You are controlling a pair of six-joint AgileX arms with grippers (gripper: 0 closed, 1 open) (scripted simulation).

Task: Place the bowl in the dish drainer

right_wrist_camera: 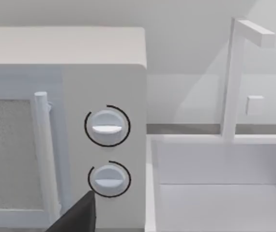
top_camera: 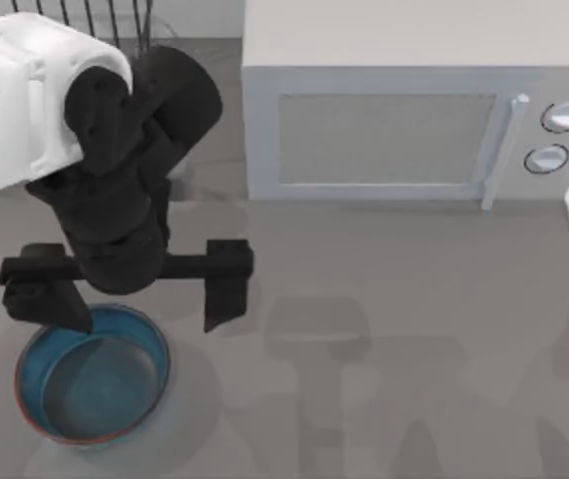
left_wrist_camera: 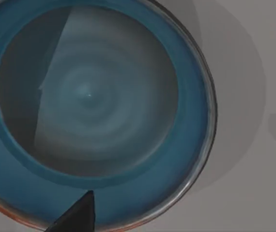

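Your left end effector (top_camera: 135,304) hangs wide open over the bowl (top_camera: 93,374), one finger above its rim, the other outside it, holding nothing: likely lining up a rim pinch. Bowl sits upright on the counter (top_camera: 384,349), mouth up, round, no long axis; in front of the microwave (top_camera: 404,130), toward its left. Dish drainer (top_camera: 115,20) beyond.

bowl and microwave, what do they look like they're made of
The bowl looks like glazed ceramic: glossy blue with a thin reddish-brown rim and faint concentric rings inside, as from a potter's wheel, though coated metal is possible. The microwave looks like matte white painted metal or plastic, with flat, even panels, a speckled door window and two smooth knobs. The left gripper hovers open over the bowl.
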